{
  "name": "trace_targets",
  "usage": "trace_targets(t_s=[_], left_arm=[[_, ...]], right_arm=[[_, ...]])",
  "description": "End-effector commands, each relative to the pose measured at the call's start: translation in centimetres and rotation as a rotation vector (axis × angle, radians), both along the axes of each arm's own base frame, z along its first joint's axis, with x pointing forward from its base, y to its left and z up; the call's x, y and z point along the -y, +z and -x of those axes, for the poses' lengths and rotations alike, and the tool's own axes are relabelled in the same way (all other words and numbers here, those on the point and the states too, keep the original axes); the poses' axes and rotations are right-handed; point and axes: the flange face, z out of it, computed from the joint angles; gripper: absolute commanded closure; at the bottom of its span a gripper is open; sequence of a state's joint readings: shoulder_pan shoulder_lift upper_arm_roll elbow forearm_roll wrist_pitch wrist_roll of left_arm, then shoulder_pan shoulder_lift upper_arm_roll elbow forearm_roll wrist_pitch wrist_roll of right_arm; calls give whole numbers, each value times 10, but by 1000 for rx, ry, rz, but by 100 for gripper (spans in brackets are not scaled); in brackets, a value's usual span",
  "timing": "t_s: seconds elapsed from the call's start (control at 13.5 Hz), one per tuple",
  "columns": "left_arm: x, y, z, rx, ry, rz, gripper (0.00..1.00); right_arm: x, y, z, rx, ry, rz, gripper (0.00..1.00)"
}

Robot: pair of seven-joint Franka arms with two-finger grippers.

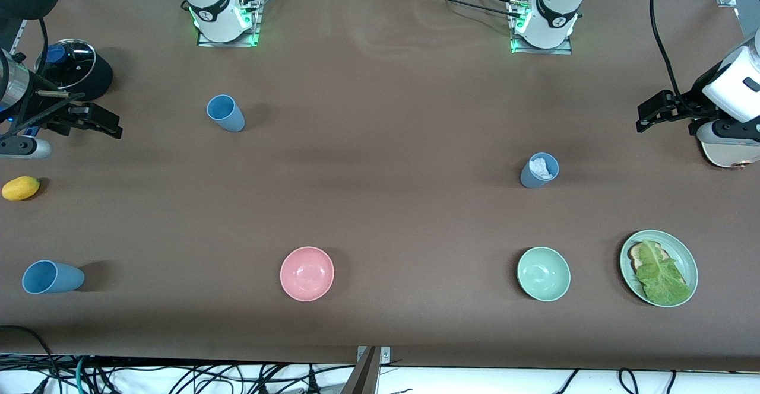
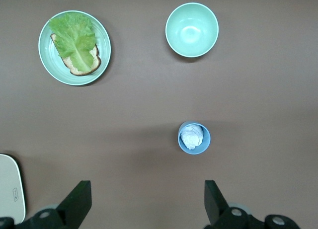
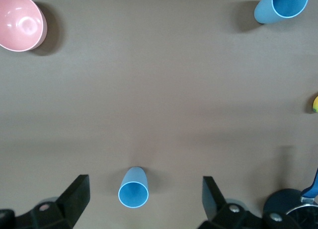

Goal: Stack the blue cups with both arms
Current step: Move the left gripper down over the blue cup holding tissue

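Observation:
Three blue cups stand on the brown table. A sky blue cup (image 1: 225, 113) stands near the right arm's base and shows in the right wrist view (image 3: 133, 188), on the table below the gap between the fingers. A second sky blue cup (image 1: 52, 277) (image 3: 280, 5) stands at the right arm's end, nearer the front camera. A duller grey-blue cup (image 1: 540, 170) (image 2: 194, 138) holds something white. My left gripper (image 2: 146, 204) is open and empty, high over the table. My right gripper (image 3: 144, 201) is open and empty, high over the first cup. Both grippers show in the front view.
A pink bowl (image 1: 307, 273), a pale green bowl (image 1: 543, 273) and a plate with lettuce on bread (image 1: 659, 267) lie nearest the front camera. A lemon (image 1: 21, 188) and a pot lid (image 1: 74, 67) lie at the right arm's end. My black grippers (image 1: 89, 120) (image 1: 662, 109) hang at both table ends.

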State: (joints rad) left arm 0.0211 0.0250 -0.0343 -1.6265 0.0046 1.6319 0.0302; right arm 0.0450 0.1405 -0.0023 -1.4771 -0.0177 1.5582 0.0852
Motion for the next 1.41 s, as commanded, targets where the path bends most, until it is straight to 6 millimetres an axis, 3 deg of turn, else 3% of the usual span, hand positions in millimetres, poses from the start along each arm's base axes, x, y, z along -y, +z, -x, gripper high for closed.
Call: trace_targets(t_s=[0.0, 1.33], left_arm=[[-2, 5, -2, 3, -27, 4, 0], [-1, -3, -2, -28, -31, 4, 0]], right_arm=[[0, 11, 1, 14, -15, 13, 0], [-1, 14, 2, 21, -34, 11, 0]])
